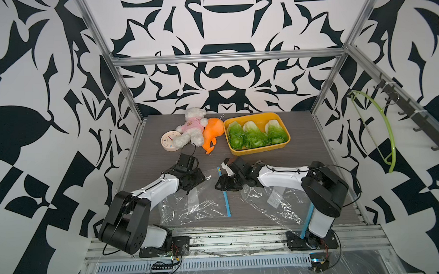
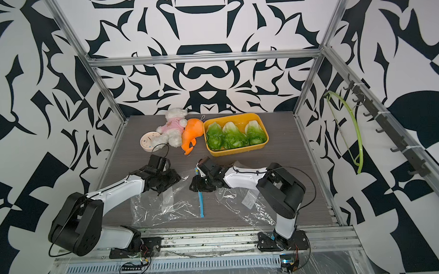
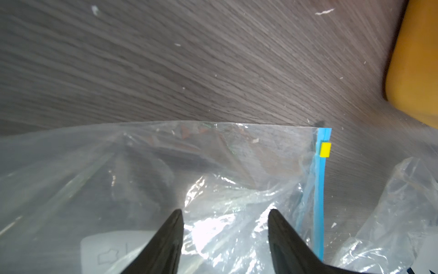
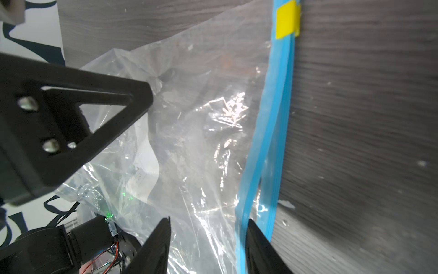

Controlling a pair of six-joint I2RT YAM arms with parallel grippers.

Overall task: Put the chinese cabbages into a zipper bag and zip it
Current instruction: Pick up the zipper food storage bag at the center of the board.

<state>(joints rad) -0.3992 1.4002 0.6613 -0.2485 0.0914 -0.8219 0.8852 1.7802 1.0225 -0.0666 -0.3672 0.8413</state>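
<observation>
Bright, even light from above; shadows soft. Both top views bow at the edges. White glare on the zipper bag [image 3: 142, 166] between the tips of the left claw [image 3: 225, 210]. Beyond the right claw [image 4: 209, 219], the surface [image 4: 355, 118] grain smears.

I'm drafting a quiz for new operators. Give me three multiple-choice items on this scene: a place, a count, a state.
1. The left gripper is: A) open over the zipper bag B) fully shut C) out of sight
2. Where are the chinese cabbages? A) in the zipper bag B) in the yellow tray C) held by a gripper
3. How many cabbages? A) one B) three C) six
Answers: 1A, jaws apart over bag plastic; 2B, all lie in the tray; 3B, three heads in both top views.
</observation>
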